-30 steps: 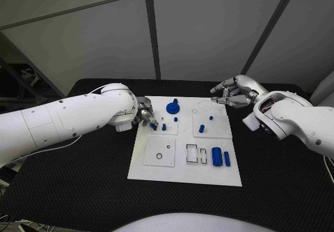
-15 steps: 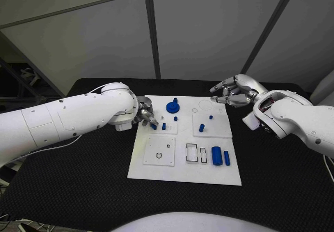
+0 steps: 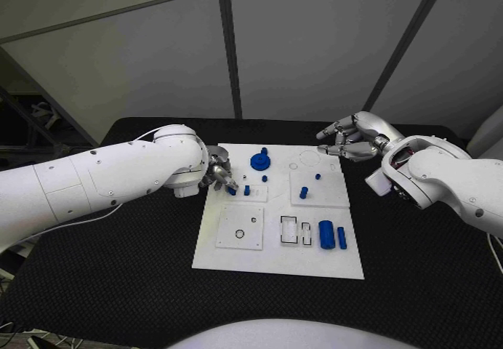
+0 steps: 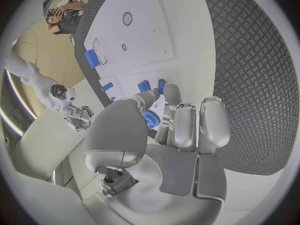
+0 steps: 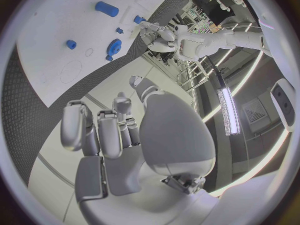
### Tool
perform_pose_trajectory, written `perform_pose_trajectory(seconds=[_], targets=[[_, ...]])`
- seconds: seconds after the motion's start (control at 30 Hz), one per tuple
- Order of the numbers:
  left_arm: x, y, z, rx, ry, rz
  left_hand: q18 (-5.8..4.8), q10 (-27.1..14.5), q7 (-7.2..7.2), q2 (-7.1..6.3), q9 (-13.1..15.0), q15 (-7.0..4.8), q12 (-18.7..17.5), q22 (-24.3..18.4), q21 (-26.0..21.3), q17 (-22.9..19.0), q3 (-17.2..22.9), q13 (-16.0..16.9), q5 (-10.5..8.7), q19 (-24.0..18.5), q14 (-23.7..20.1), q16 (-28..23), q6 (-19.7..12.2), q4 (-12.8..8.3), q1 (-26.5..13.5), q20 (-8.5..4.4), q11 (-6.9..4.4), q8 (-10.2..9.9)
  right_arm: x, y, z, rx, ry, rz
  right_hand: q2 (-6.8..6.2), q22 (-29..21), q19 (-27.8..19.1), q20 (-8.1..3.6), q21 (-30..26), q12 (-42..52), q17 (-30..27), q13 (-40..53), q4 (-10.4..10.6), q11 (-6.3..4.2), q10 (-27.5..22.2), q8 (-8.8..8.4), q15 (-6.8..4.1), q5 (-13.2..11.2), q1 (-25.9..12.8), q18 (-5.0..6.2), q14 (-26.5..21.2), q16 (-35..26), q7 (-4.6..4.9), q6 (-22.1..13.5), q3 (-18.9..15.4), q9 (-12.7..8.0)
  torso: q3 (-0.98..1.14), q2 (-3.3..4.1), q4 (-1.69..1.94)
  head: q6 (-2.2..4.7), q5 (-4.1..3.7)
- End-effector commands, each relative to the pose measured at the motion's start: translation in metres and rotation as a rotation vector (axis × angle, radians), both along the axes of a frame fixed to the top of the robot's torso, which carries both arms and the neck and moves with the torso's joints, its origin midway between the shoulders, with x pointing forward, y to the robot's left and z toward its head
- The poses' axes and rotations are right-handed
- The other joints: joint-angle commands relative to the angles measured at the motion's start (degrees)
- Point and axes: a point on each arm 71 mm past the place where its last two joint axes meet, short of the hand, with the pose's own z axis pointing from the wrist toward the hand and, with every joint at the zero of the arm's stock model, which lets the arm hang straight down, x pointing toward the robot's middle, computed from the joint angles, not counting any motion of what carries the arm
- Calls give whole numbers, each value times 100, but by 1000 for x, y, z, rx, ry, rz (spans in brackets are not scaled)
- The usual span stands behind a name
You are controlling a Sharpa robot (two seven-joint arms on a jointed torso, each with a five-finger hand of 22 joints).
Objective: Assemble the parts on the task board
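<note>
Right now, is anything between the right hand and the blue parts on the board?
Nothing visible. The right hand hovers off the board's far right corner, empty, and the nearest peg stands on open white surface.

Both arms reach inward.
Left hand (image 3: pixel 217 177) has its fingers (image 4: pixel 185 127) curled, pinching; right hand (image 3: pixel 351 140) hangs raised, its fingers loosely bent, holding nothing.

Black textured table (image 3: pixel 126 291), pale grey wall panels (image 3: pixel 315 58) behind, dark seams between
</note>
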Motion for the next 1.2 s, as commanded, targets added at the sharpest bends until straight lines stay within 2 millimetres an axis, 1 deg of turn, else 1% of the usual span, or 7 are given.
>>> perform_pose_trajectory(seconds=[0.03, 0.23, 0.4, 0.57, 0.67, 0.97, 1.2], targets=[[-2, -1, -3, 23, 19, -13, -305, 81, -25, 43, 12, -40, 19, 4, 23, 8, 625, 8, 33, 45, 214, 30, -4, -599, 20, -14, -54, 37, 0, 1, 2, 1, -6, 12, 30, -7, -38, -10, -20, -19, 337, -9, 27, -29, -7, 36, -25, 27, -40, 89, 302, -40, -2, 25, -2, -7, 2, 4, -4, -4, -2], [0, 0, -3, 25, 18, -8, -303, 83, -26, 35, 22, -40, 10, -2, 14, 8, 651, -7, 31, 41, 214, 30, -7, -584, -23, -16, -53, 49, 0, 1, 2, 1, -6, 11, 30, -7, -38, -10, -20, -19, 337, -9, 27, -29, -7, 36, -25, 27, -40, 89, 302, -40, -2, 25, -2, -7, 2, 2, -1, -3, -8], [0, 1, -4, 30, 23, -5, -304, 104, -60, -18, 55, -48, 14, 13, 16, 8, 659, -11, 2, 47, 215, 30, 10, -508, -218, -20, -69, 90, 0, 1, 2, 1, -6, 11, 30, -7, -38, -10, -20, -19, 337, -9, 27, -29, -7, 36, -25, 27, -40, 89, 302, -40, -2, 25, -2, -7, 1, 2, -2, -8, -12], [2, 3, -5, 40, 31, 10, -317, 161, -131, -136, 81, -72, 55, 69, 53, 13, 459, 12, -38, 81, 220, 36, 170, -236, -707, -37, -116, 152, -1, 0, 2, 1, -6, 10, 30, -7, -38, -10, -20, -19, 337, -9, 27, -29, -7, 36, -25, 27, -40, 89, 302, -40, -2, 25, -2, -7, 3, -1, -1, -8, -22], [2, 4, -5, 45, 34, 15, -322, 191, -152, -157, 82, -86, 94, 90, 67, 15, 359, 58, -45, 94, 221, 38, 232, -130, -886, -50, -133, 165, -1, 0, 2, 0, -5, 11, 30, -7, -38, -10, -20, -19, 337, -9, 27, -29, -7, 36, -25, 27, -40, 89, 302, -40, -2, 25, -2, -7, 3, -1, -8, -6, -19], [3, 3, -6, 51, 39, 17, -328, 230, -179, -190, 84, -102, 151, 119, 82, 17, 209, 132, -61, 112, 224, 40, 305, -40, -1058, -69, -153, 184, -1, 0, 1, -2, -1, 13, 26, -14, -39, -13, -28, -27, 330, -25, 37, -30, -16, 42, -27, 40, -48, 89, 303, -48, -2, 24, -6, -10, -1, -1, 1, -22, -37], [3, 3, -6, 51, 38, 19, -335, 254, -188, -203, 86, -110, 187, 145, 97, 18, 67, 179, -71, 128, 225, 40, 346, 43, -1186, -78, -161, 197, -1, 0, 1, -2, 0, 14, 26, -14, -39, -13, -28, -27, 330, -25, 37, -30, -16, 42, -27, 40, -48, 89, 303, -48, -2, 24, -6, -10, 1, -1, 0, -15, -39]])
